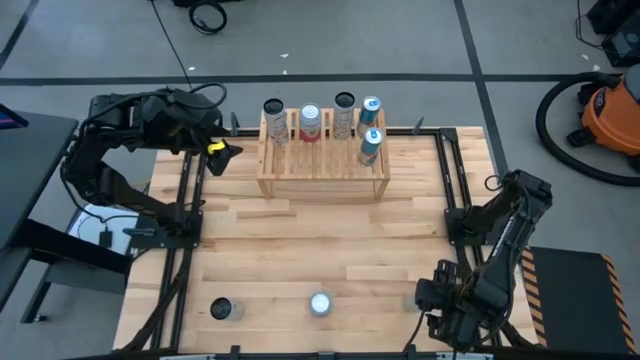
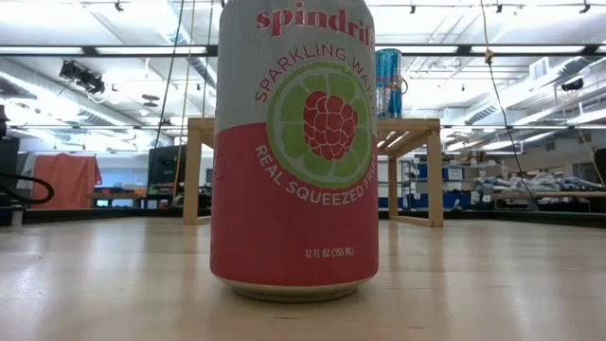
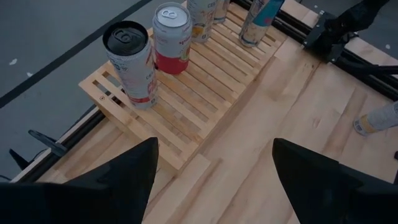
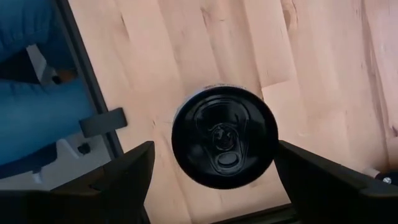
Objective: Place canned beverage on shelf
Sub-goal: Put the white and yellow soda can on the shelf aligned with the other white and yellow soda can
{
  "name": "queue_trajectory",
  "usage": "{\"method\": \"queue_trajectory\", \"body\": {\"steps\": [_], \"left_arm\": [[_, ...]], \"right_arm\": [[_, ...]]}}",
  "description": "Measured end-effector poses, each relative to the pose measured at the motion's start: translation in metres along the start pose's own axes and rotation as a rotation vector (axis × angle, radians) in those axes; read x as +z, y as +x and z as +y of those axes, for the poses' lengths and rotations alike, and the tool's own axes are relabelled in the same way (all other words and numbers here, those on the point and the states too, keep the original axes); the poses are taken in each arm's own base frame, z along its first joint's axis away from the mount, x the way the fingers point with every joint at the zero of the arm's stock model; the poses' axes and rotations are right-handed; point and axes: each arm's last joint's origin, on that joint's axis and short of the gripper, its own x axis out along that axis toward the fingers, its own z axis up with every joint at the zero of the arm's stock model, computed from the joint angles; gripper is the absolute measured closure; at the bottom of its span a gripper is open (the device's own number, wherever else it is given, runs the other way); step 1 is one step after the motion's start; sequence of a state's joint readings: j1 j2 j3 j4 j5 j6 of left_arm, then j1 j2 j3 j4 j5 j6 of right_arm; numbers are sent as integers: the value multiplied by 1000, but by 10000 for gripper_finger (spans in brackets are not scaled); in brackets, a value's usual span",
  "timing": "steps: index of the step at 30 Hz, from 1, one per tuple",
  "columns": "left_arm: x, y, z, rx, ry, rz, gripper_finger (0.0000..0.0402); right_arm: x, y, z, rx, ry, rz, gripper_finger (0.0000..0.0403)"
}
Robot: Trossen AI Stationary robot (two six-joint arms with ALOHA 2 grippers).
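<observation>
High view: I see the shelf (image 1: 322,165) running left-right, five cans upright on it; left fingers (image 3: 214,180) and right fingers (image 4: 214,180) both spread, empty.

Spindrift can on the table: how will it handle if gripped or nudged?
The Spindrift can stands upright and is tall for its base, so a push up high would probably tip it. On its side it would likely roll across the table. Its glossy printed wall looks slick, so a firm mid-height grip seems safest.

Workshop: orange shop vacuum (image 1: 612,108), bare ceiling strip lights (image 2: 114,51).
</observation>
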State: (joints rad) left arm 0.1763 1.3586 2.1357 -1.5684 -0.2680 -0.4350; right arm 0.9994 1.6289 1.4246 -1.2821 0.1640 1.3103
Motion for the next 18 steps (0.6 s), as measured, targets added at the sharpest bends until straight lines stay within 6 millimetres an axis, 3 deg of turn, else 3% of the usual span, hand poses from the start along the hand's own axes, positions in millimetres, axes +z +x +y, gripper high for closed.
{"method": "queue_trajectory", "body": {"steps": [18], "left_arm": [[0, 1, -1, -1, 2, 3, 84]], "right_arm": [[12, 19, -1, -37, -14, -5, 66]]}}
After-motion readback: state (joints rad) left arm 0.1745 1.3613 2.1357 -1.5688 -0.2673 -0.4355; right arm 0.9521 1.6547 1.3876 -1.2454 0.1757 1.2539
